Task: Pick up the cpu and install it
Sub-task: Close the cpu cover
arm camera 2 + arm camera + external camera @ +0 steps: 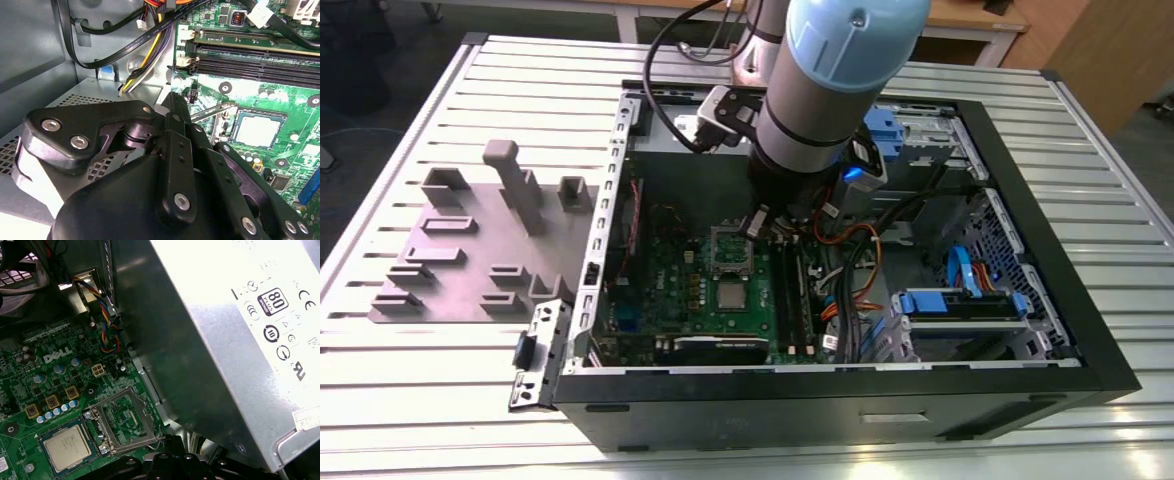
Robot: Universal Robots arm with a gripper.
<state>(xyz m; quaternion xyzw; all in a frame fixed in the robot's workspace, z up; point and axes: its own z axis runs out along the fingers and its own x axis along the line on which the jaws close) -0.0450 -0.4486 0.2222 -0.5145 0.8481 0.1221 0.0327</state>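
Observation:
The cpu [731, 296] lies flat in its socket on the green circuit board [670, 290] inside the open computer case. It shows as a pale silver square in both wrist views [257, 131] [67, 447]. The silver bracket frame [125, 419] beside the socket stands flipped open, off the chip, and the thin latch lever [215, 111] is raised. My gripper [765, 228] hangs inside the case just above the open frame, a little way from the cpu. Its black body [172, 100] [170, 465] holds nothing that I can see.
The silver power supply box [225, 340] stands close beside the socket. Black memory slots [255, 60] and cable bundles [145, 45] run nearby. Blue drive bays [961, 300] fill the case at the exterior view's right. A grey plate with upright blocks [467, 250] sits outside on the slatted table [400, 400].

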